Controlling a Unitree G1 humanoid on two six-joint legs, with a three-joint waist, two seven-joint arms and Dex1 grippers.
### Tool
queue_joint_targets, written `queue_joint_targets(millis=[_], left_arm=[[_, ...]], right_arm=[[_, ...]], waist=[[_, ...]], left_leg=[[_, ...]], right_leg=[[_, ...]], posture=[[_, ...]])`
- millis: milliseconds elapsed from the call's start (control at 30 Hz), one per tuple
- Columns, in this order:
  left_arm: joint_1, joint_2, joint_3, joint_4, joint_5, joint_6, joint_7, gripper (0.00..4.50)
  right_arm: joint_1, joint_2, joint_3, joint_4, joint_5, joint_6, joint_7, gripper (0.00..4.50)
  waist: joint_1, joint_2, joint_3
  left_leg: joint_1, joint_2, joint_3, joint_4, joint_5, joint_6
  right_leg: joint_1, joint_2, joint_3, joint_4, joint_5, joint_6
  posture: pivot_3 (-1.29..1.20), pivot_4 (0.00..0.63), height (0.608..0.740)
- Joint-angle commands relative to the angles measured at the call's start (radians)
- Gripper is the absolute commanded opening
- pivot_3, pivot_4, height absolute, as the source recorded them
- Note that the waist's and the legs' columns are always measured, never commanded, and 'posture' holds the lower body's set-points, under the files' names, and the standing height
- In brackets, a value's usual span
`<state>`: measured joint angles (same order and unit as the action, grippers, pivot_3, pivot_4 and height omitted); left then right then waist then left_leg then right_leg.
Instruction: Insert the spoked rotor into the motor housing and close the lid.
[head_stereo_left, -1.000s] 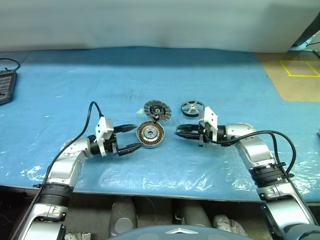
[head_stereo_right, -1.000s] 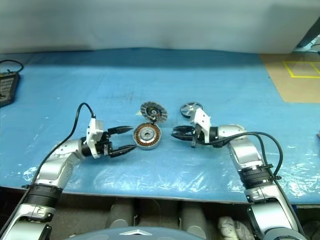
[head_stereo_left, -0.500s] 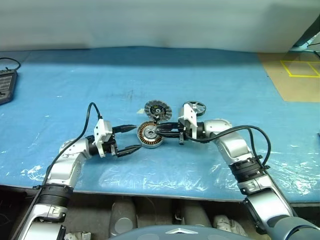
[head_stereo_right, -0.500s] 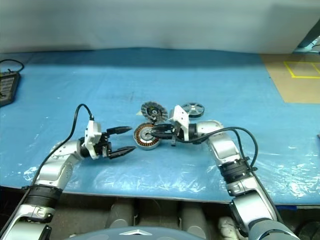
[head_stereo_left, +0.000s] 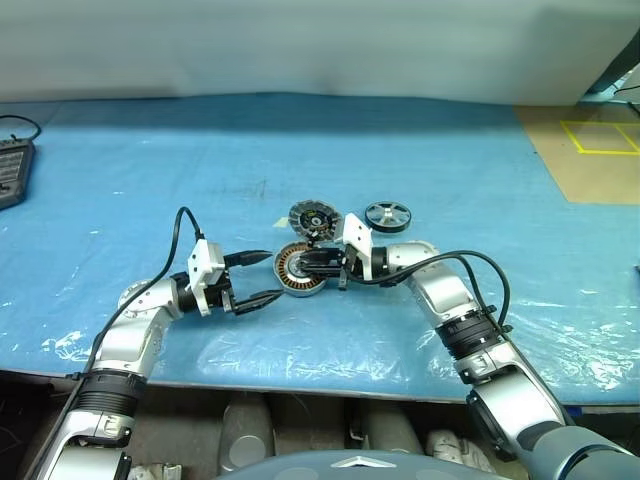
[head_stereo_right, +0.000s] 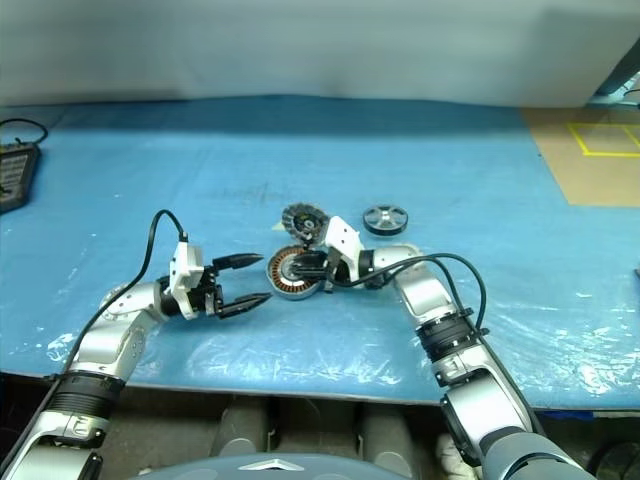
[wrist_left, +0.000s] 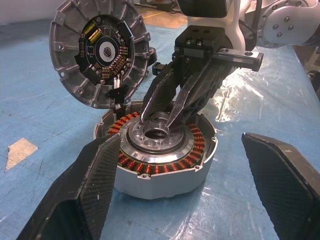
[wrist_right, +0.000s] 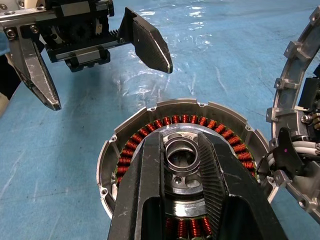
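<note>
Right tool (wrist_right: 182, 150) has swung in, pinching a small metal ring over the motor housing (wrist_left: 160, 150) hub; left tool (head_stereo_left: 262, 276) spread beside its rim.

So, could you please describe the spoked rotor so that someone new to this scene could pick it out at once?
Start at the blue sheet covering the table and find the three round metal parts near its middle. The spoked rotor is the one lying flat and alone, to the right of the motor housing and the lid. It alone is a small dark wheel with radial spokes and no copper windings.
</note>
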<state>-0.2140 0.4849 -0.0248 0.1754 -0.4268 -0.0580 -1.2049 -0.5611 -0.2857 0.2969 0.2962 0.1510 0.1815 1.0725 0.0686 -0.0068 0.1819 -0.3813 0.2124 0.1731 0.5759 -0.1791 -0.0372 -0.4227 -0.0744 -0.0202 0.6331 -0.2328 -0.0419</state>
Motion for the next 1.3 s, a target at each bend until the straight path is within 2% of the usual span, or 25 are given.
queue_joint_targets(millis=[33,1133,1300], left_arm=[[0.002,-0.001,0.02,-0.01,-0.004,-0.019,0.003,4.07],[0.009,0.003,0.021,0.001,0.008,-0.029,0.012,4.07],[0.008,0.003,0.021,0.004,0.01,-0.032,0.012,4.07]], right_arm=[[-0.028,0.011,-0.004,-0.003,-0.003,-0.024,-0.003,0.57],[-0.024,0.024,0.003,0.026,-0.012,-0.008,0.005,0.57],[-0.022,0.026,0.001,0.023,-0.015,-0.017,0.0,2.23]], waist=[[0.0,0.0,0.0],[0.0,0.0,0.0],[0.0,0.0,0.0]], left_leg=[[0.0,0.0,0.0,0.0,0.0,0.0],[0.0,0.0,0.0,0.0,0.0,0.0],[0.0,0.0,0.0,0.0,0.0,0.0]], right_leg=[[0.0,0.0,0.0,0.0,0.0,0.0],[0.0,0.0,0.0,0.0,0.0,0.0],[0.0,0.0,0.0,0.001,0.0,0.0]], posture=[[0.0,0.15,0.74],[0.0,0.15,0.74],[0.0,0.15,0.74]])
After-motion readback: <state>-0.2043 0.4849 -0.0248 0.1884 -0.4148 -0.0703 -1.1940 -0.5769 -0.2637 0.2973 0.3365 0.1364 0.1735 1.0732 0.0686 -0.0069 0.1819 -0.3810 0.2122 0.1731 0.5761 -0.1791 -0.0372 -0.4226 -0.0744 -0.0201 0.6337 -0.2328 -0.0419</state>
